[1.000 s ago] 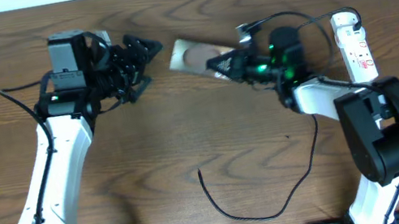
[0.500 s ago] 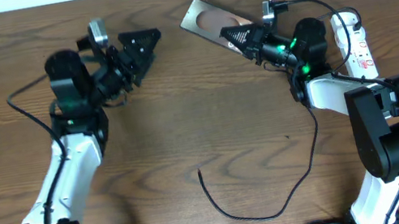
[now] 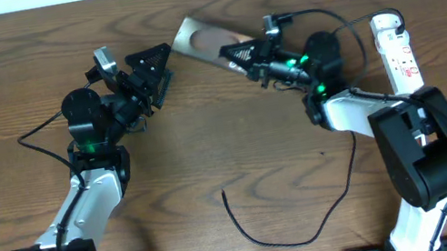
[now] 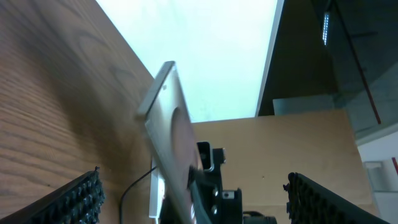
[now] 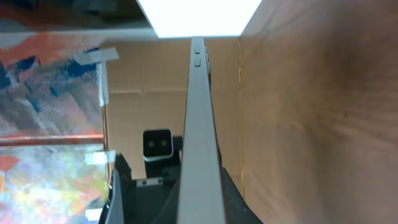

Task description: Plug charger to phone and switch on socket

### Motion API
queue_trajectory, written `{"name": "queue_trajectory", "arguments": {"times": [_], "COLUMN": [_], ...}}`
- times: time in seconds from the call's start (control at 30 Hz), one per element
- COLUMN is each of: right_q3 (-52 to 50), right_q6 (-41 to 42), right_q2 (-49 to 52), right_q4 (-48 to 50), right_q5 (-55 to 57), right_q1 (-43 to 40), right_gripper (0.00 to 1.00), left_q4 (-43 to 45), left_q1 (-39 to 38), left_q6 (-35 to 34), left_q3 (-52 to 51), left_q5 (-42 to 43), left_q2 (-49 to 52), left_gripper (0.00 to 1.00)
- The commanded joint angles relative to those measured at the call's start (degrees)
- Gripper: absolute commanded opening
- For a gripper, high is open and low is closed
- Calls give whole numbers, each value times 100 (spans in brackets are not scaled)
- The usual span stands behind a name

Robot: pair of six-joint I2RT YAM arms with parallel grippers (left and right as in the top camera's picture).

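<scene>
I see a wooden table (image 3: 209,146) from above, with 2 robot arms reaching toward the far middle. The right gripper (image 3: 240,51) is clamped tight on 1 end of the phone (image 3: 198,41), a flat silver-grey slab with a darker brown circle on its face. The phone is tilted and sticks out to the left of the jaws. In the right wrist view it appears edge-on as a thin grey strip with 2 small side buttons near its far end. I cannot tell whether its far end touches the wood. The left gripper (image 3: 163,66) stands wide apart and holds nothing. It points at the phone from the left, near it but not touching. In the left wrist view its 2 ridged black fingers (image 4: 73,200) frame the slanted phone and the right gripper behind it. The charger (image 3: 304,240), a thin black cable, lies in a loose curve on the near part of the table. Its free tip rests on the wood, well apart from the phone. The socket (image 3: 402,57), a white strip with red marks, lies along the far right side, its near end hidden under the right arm.
</scene>
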Motion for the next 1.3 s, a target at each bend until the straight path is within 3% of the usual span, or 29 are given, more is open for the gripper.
{"name": "queue_trajectory", "arguments": {"times": [0.0,0.6,0.87,0.9,1.03,1.27], "right_q3": [129,131,131,131,131,131], "right_q6": [310,713,713,715,715,715], "right_q2": [-15,-15,-15,-15,-15,-15], "right_q4": [107,317,192,131,9,13], "right_q5": [-11,173,192,192,195,197], "right_q1": [247,831,981,999,1045,1054], "right_gripper": [2,2,1,1,2,2], "left_q4": [55,-17,-15,-15,-13,-13], "left_q1": [26,26,26,26,26,26], "left_q6": [-70,-7,-28,-28,-31,-31], "left_q3": [-33,-125,-125,-125,-125,-125], "left_q5": [-96,-839,-981,-999,-1075,-1078], "left_q2": [-48,-44,-44,-44,-44,-44], "left_gripper": [90,89,78,75,38,14]}}
